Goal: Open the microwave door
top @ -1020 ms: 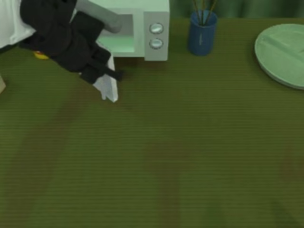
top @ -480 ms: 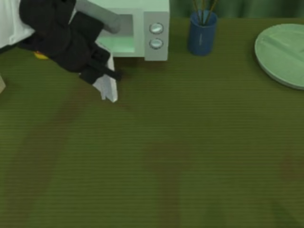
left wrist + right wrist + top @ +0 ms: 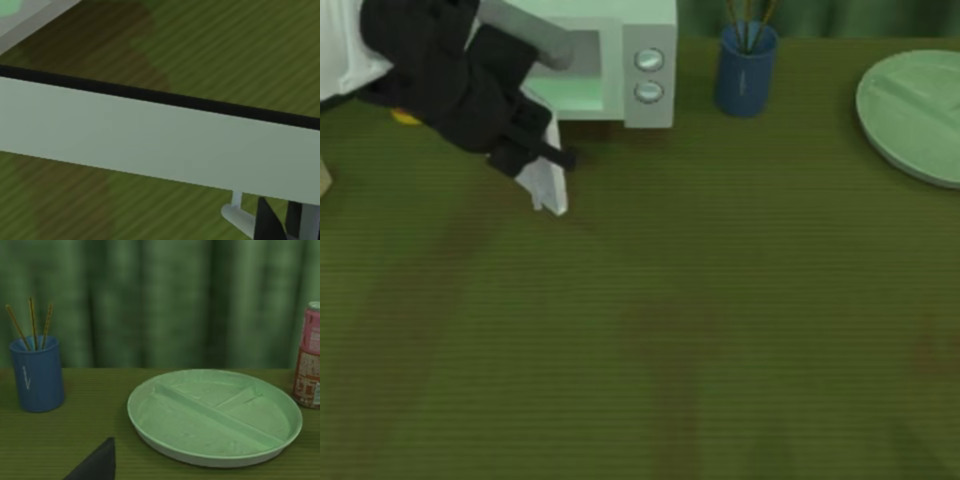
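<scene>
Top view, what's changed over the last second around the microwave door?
Nothing visibly changed. The microwave door stands swung out from the microwave, with the left end effector at it. The blue cup and green plate sit as before.

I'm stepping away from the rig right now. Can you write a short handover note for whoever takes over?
Left gripper: at the free edge of the microwave door, by its handle; grip can't be confirmed.
Right arm: out of the top view, its camera facing the divided plate and blue cup.
Microwave: table's far left; door swung well out, cavity exposed.
Done: door open.
Left: probably only release and retract.
</scene>
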Robot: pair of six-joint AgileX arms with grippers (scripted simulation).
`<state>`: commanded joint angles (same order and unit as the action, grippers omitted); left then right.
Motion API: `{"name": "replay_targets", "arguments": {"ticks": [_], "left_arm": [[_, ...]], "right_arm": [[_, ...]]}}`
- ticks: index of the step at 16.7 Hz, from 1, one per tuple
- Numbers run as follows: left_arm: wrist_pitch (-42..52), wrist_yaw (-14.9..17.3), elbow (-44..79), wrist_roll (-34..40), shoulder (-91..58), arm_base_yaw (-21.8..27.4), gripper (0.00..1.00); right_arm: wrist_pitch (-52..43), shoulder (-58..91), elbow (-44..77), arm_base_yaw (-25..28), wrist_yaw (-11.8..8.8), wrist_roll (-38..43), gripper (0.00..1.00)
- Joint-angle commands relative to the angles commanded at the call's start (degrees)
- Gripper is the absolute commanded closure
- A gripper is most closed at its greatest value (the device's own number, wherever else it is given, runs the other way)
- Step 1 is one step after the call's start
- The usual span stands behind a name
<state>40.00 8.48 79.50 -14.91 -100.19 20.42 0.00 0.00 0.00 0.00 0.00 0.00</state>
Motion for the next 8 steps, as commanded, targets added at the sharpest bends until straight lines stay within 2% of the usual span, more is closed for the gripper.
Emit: {"name": "replay_targets", "arguments": {"ticks": [5,8], "left_arm": [[0.0,0.4,-0.2,0.0,-0.1,0.2,1.0],[0.5,1.9,-0.8,-3.1,0.6,-1.1,1.0]], "right_arm": [[0.0,0.0,0.0,0.0,0.0,0.0,0.0],[0.0,0.0,0.0,0.0,0.0,0.0,0.0]]}}
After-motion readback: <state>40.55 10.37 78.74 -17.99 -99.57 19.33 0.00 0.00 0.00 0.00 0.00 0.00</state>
